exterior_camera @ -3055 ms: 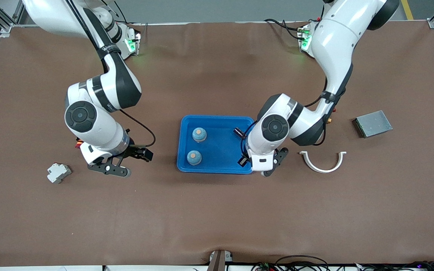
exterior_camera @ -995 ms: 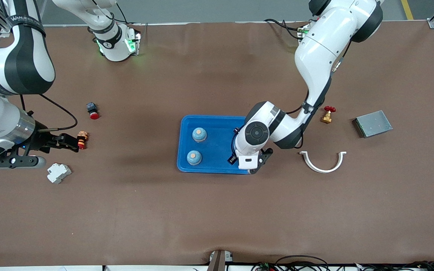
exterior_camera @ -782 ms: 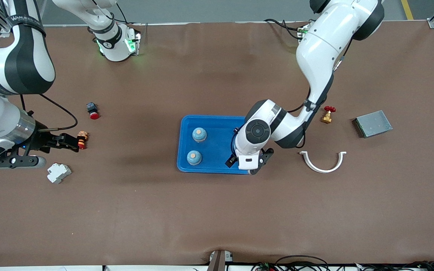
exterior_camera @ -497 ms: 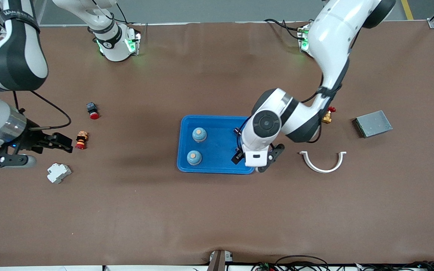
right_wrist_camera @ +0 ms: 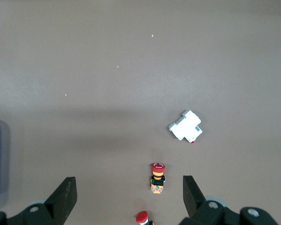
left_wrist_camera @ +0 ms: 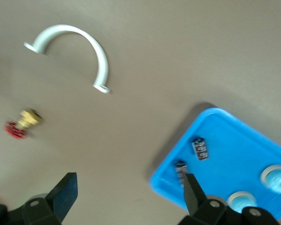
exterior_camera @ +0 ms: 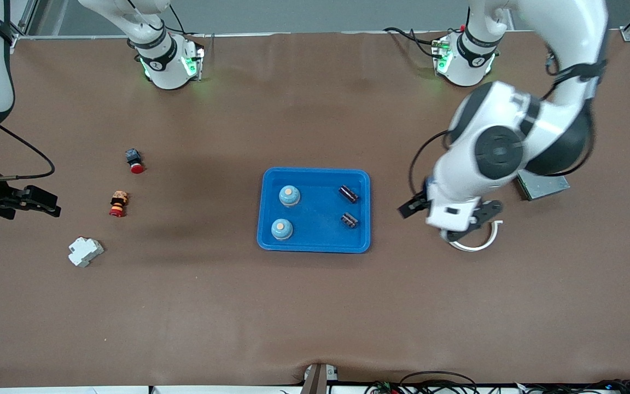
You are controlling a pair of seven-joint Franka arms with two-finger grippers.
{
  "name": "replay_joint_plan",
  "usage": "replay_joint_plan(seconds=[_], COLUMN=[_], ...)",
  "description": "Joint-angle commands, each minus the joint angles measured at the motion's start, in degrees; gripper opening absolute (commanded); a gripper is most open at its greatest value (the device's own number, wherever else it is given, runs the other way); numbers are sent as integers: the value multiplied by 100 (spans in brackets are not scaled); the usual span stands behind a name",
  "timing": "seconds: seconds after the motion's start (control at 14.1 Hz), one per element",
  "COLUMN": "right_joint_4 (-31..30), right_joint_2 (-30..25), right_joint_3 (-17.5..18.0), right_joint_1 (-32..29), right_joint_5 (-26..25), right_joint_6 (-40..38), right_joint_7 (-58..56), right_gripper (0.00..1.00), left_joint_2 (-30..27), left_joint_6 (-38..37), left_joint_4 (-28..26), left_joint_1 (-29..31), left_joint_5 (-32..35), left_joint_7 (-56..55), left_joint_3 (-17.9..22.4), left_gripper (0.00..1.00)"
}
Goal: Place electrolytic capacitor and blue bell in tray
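Two bells [exterior_camera: 289, 195] and two capacitors [exterior_camera: 349, 192] sit in the blue tray [exterior_camera: 315, 243] mid-table; I see bells toward the right arm's end, capacitors toward the left arm's. Left gripper [left_wrist_camera: 129, 193] is spread wide, empty, over bare table beside the tray. Right gripper [right_wrist_camera: 129, 190] is wide, empty, over the red buttons [right_wrist_camera: 157, 177] near its end.

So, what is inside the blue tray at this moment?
The tray holds two blue bells and two dark capacitors, all lying apart. Nothing covers it; both grippers are away.
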Motion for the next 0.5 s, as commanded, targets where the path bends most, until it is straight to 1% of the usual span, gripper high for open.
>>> replay_joint_plan(seconds=[0.0, 0.07, 0.21, 0.28, 0.43], right_joint_4=[263, 247, 308, 334, 265], right_joint_2=[-46, -46, -98, -238, -650], right_joint_3=[90, 91, 38, 38, 47], right_joint_1=[-1, -1, -45, -80, -115], right_joint_5=[-57, -49, -40, -14, 30], right_joint_6=[-102, -206, -837, -1145, -1463], right_joint_7=[-24, -15, 11, 3, 64], right_gripper=[100, 100, 100, 100, 100], left_joint_2=[-1123, -1370, -1696, -1837, -2231], left_joint_6=[-10, -1, 69, 156, 463], left_joint_4=[-1214, -1478, -1857, -2041, -2515], left_joint_1=[842, 1114, 1441, 1590, 1732], left_joint_5=[-292, -301, -301, -301, -301], left_joint_7=[1595, 2193, 3031, 3365, 3719], left_joint_3=[-74, -74, -74, -74, -74], left_gripper=[100, 100, 100, 100, 100])
